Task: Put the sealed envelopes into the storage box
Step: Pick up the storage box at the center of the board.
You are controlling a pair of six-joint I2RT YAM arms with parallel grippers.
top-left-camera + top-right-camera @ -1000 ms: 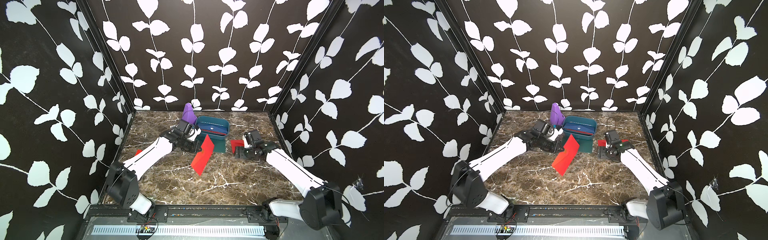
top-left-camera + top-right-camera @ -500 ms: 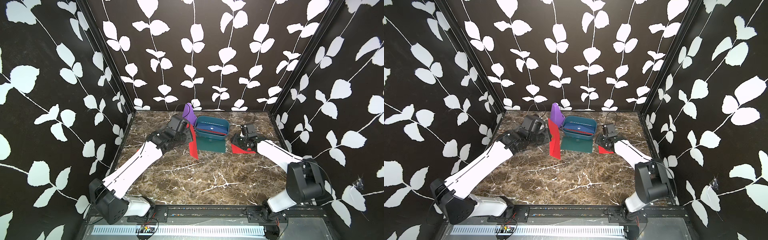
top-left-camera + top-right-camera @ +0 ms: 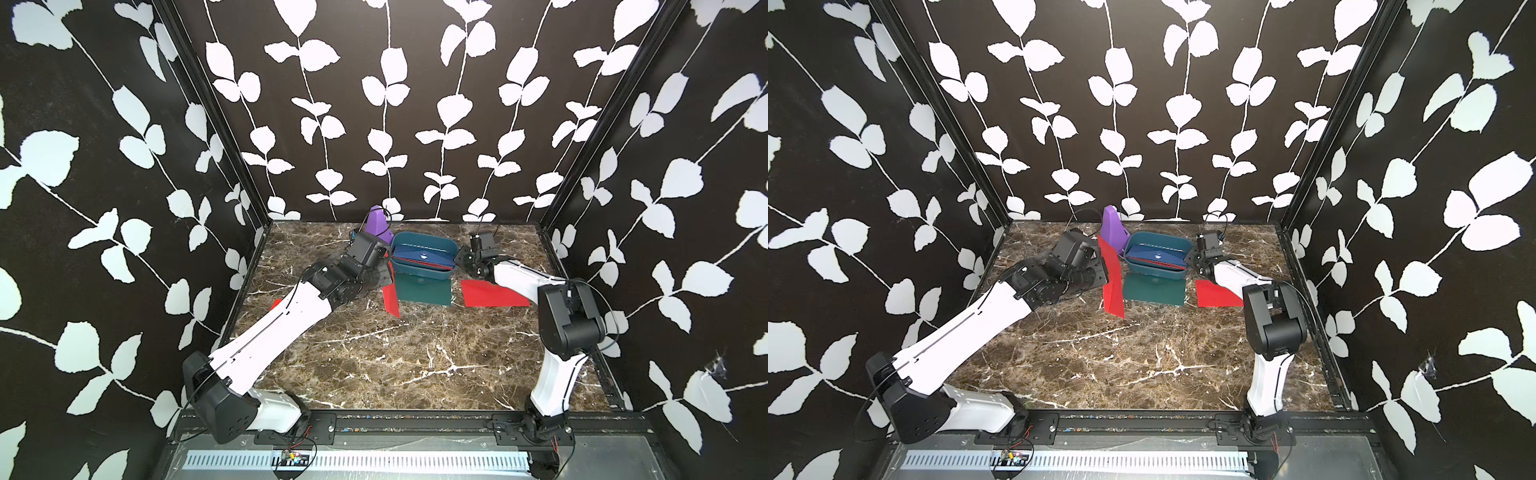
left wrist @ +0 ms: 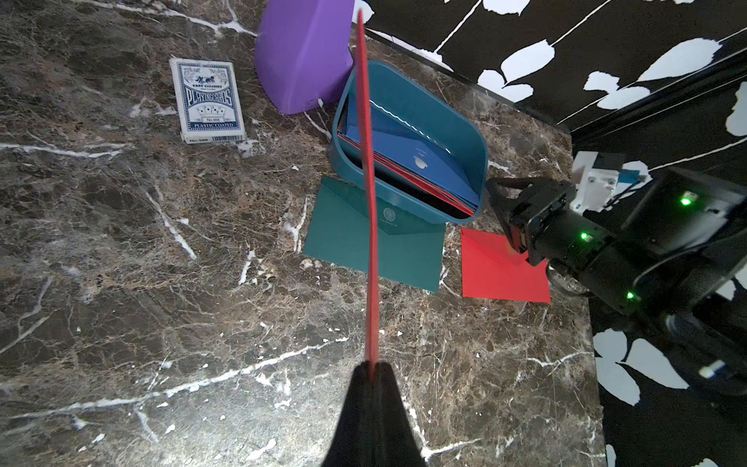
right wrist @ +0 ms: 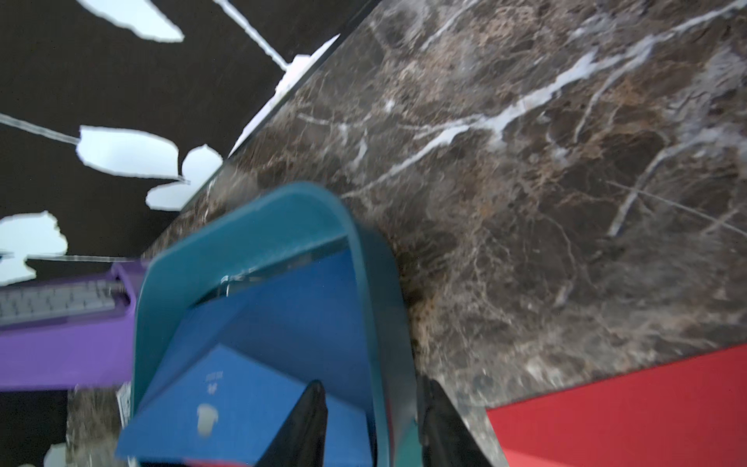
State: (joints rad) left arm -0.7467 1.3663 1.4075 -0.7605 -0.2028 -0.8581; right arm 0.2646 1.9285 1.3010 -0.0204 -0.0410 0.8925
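Envelopes are spread over three places. A navy envelope [image 4: 416,149] with red ones under it lies inside the storage box [image 4: 440,119]. A green envelope [image 4: 343,238] lies flat on the marble table [image 4: 161,283], with its far edge tucked under the front wall of the box. A red envelope [image 4: 497,275] lies flat near the right end of the box. One more, the held red envelope [image 4: 370,202], is pinched at its near edge by the left gripper [image 4: 372,368], whose jaws are pressed together on the paper.

This held sheet stands upright on its edge. In the left wrist view it reaches straight away from the gripper toward the left end of the box, close to the purple object [image 4: 303,56]. In both top views its long side runs from front to back, while the box [image 3: 422,274] is long from left to right. I judge the coming move depends on this crossing: the sheet must turn to follow the length of the box and tip flat over the opening.

At the opposite end, the right gripper [image 5: 372,384] has its jaws apart around the right wall, one finger inside and one outside. The picture is blurred, but I see a gap at the inner finger.

A card pack [image 4: 208,101] lies well apart from all this.
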